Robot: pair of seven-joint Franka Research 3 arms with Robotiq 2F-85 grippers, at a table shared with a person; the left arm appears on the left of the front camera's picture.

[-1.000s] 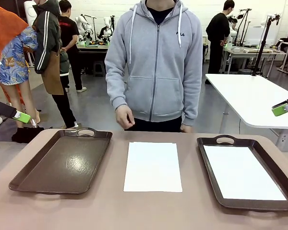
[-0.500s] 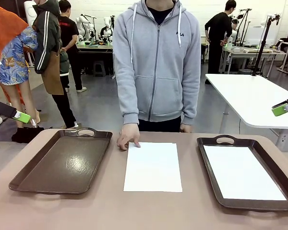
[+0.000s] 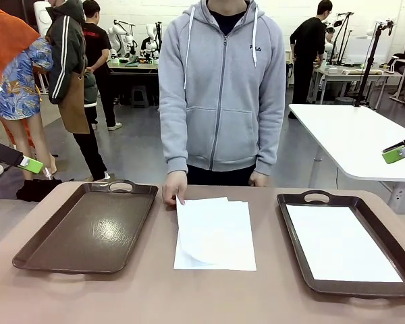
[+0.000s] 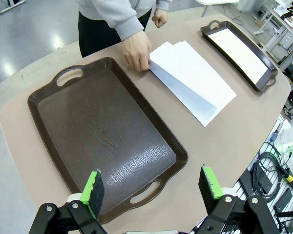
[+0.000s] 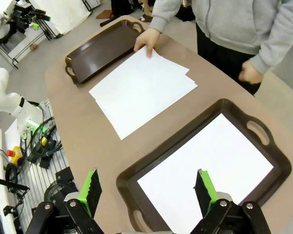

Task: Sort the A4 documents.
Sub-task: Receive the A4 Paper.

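The left gripper (image 4: 151, 185) hangs with its fingers spread wide and nothing between the green pads. Directly ahead of them lies the left tray (image 4: 102, 131), dark brown and glossy, with its near handle between the two fingertips. Beyond the tray's far corner, off toward the right-hand finger, the loose A4 documents (image 4: 205, 83) lie on the table (image 4: 234, 131) as white sheets fanned slightly apart. A person's hand (image 4: 136, 48) pinches the top sheet (image 3: 202, 229) at the corner nearest the tray. That sheet is skewed and lifted off the one below. I cannot tell how many sheets are in the pile; at least two, it seems.

The right gripper (image 5: 147, 187) is likewise spread wide and holds nothing. Ahead of its fingers, spanning both, is the right tray (image 5: 185, 135), with one white sheet (image 5: 205, 165) lying flat inside it, square to the rim. The loose pile lies beyond that tray, toward the left-hand finger, and the left tray is farther off the same way. The person's other hand (image 5: 249, 75), curled in a fist, is at the table's far edge, out past the right-hand finger. Both grippers are well apart from every sheet.
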